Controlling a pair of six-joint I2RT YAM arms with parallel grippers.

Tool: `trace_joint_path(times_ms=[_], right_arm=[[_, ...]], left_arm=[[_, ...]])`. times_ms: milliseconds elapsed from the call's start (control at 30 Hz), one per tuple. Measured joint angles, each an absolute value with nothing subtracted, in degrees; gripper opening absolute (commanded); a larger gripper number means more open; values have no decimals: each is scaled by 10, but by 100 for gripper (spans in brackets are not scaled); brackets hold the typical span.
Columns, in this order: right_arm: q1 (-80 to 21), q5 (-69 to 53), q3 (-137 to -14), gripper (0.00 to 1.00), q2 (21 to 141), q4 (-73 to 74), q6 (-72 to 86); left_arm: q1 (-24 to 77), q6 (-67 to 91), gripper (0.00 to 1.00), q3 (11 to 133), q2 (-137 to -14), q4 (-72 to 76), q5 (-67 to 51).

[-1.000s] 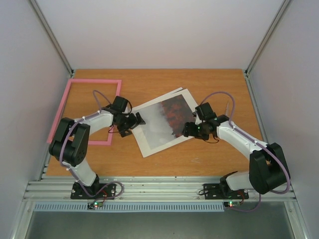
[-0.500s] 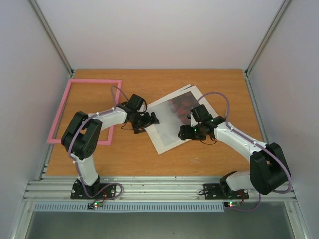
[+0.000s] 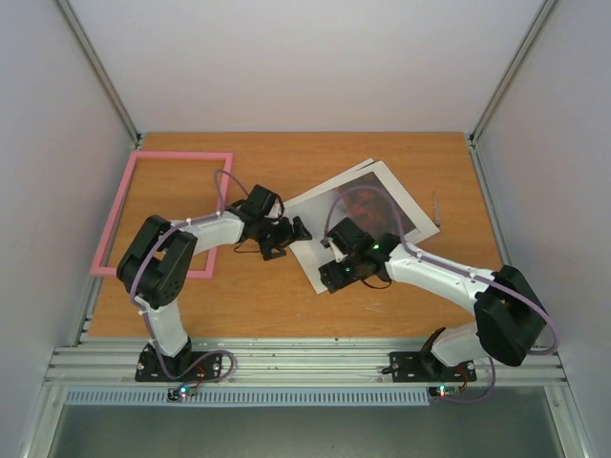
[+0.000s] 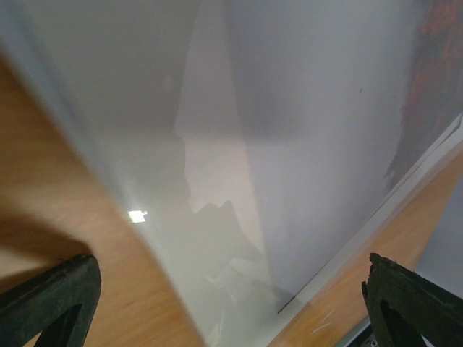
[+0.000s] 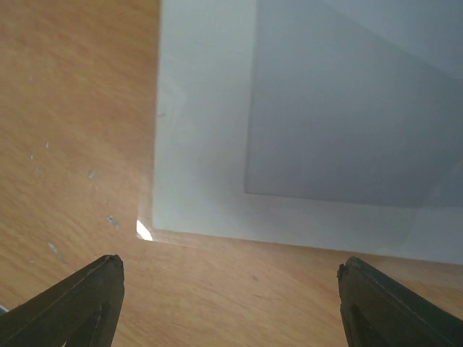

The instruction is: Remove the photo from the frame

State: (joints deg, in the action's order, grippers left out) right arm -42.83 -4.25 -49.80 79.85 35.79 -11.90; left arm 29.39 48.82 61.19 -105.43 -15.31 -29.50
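Mid-table, right of centre: photo (image 3: 382,205) lies flat, apart from frame (image 3: 181,155) at far left. Left gripper (image 3: 289,236) spread wide at its left edge, right gripper (image 3: 329,279) spread wide over near corner; both empty.

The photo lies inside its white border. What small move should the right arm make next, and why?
Probably lower the right fingers a little onto the near corner of the white mat border. They stand open over that corner and hold nothing, while the photo lies within the border, apart from the pink frame. A corner looks the easiest place to catch an edge.
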Motion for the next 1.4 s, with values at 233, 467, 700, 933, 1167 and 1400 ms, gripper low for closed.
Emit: trace_joint_path(times_ms=[233, 467, 700, 933, 1167, 1400], right_arm=[[-543, 47, -561, 82, 875, 376, -158], [-600, 113, -597, 82, 942, 397, -184], [-618, 163, -617, 81, 989, 412, -201], [-625, 206, -632, 80, 1023, 426, -205], [-627, 261, -645, 80, 1040, 441, -205], [-627, 292, -652, 80, 1040, 455, -205]], left_arm=[[245, 506, 99, 528, -981, -159, -296], [198, 508, 99, 469, -879, -190, -281], [168, 507, 99, 441, -808, -230, -262], [161, 502, 99, 440, -799, -260, -251], [161, 492, 99, 440, -798, -272, -251], [161, 488, 99, 440, -799, -273, -252]])
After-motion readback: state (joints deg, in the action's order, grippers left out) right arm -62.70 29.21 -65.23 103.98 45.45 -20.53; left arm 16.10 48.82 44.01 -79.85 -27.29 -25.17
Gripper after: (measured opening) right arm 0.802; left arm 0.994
